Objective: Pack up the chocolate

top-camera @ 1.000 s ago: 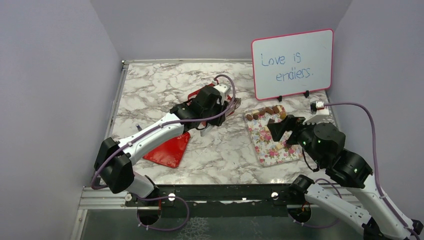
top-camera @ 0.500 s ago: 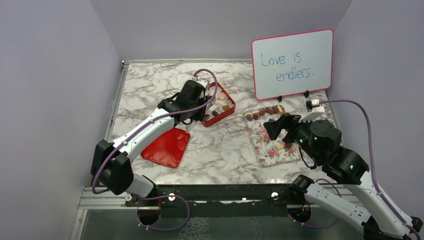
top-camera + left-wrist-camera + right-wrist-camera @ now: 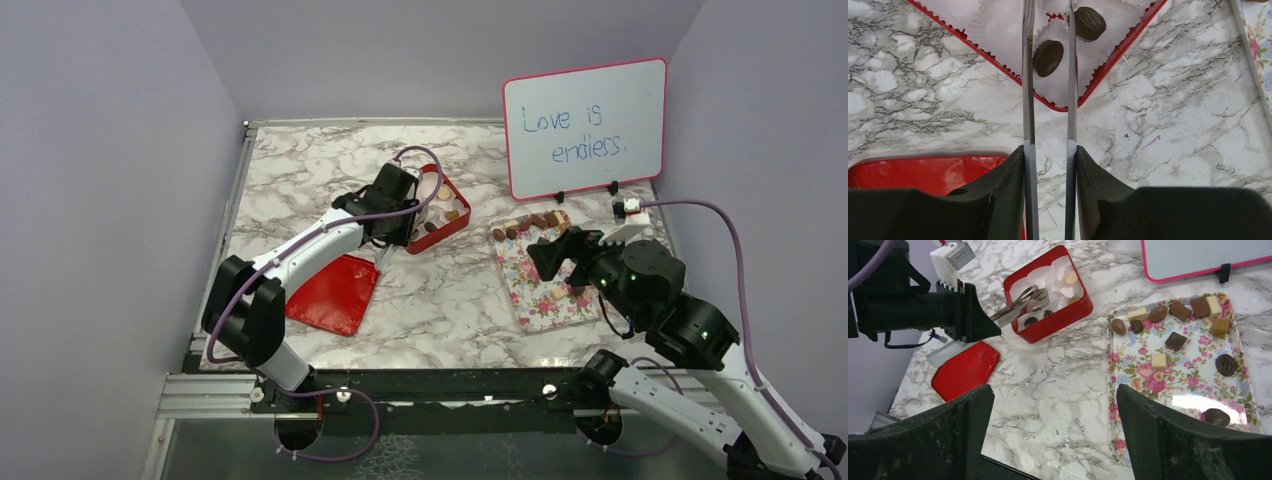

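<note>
**A:** Left wrist view: the left gripper [image 3: 1048, 15] hangs over the square red box [image 3: 1112, 65], its thin metal blades slightly apart. Between them a dark oval chocolate [image 3: 1048, 57] lies in a white pleated paper cup [image 3: 1058, 87], touching neither blade.

**B:** Seated, I'd say. And the rest?

**A:** More loose chocolate pieces [image 3: 1176, 341] wait on the floral tray [image 3: 1193, 390], right of the box. Over it hovers the right gripper [image 3: 1055, 410], fingers spread wide and empty, probably just waiting.

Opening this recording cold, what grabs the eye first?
A red box at table centre stands out, lined with white paper cups, the left gripper over it with jaws slightly apart. To the right, assorted chocolates dot a floral tray, in front of a whiteboard reading "Love is endless."
</note>
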Motion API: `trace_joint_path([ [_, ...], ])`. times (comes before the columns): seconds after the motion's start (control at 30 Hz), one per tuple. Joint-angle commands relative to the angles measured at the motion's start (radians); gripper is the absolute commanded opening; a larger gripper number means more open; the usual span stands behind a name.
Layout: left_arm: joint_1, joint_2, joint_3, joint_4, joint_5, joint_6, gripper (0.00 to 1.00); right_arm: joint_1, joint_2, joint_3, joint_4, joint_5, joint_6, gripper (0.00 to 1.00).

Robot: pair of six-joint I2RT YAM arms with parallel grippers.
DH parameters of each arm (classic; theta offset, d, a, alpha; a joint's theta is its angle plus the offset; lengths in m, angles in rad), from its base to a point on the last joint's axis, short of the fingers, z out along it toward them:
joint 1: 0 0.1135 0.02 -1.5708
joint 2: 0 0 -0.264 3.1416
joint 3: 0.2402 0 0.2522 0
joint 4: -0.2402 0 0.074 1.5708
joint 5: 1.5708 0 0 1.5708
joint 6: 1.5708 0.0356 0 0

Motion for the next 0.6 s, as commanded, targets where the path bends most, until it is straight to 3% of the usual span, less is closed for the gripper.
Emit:
trace_joint_path([
  [0.0, 0.007, 0.006, 0.034, 0.033, 0.023, 0.003, 0.31, -0.004, -0.022, 0.021, 0.019, -0.023, -0.009, 0.98],
  [0.37, 0.009, 0.02, 0.057, 0.039, 0.02, 0.022, 0.42, -0.003, -0.061, 0.015, 0.001, -0.007, -0.008, 0.98],
  [0.57, 0.009, 0.011, 0.061, 0.04, 0.022, 0.024, 0.43, -0.004, -0.059, 0.018, -0.005, -0.039, -0.001, 0.98],
])
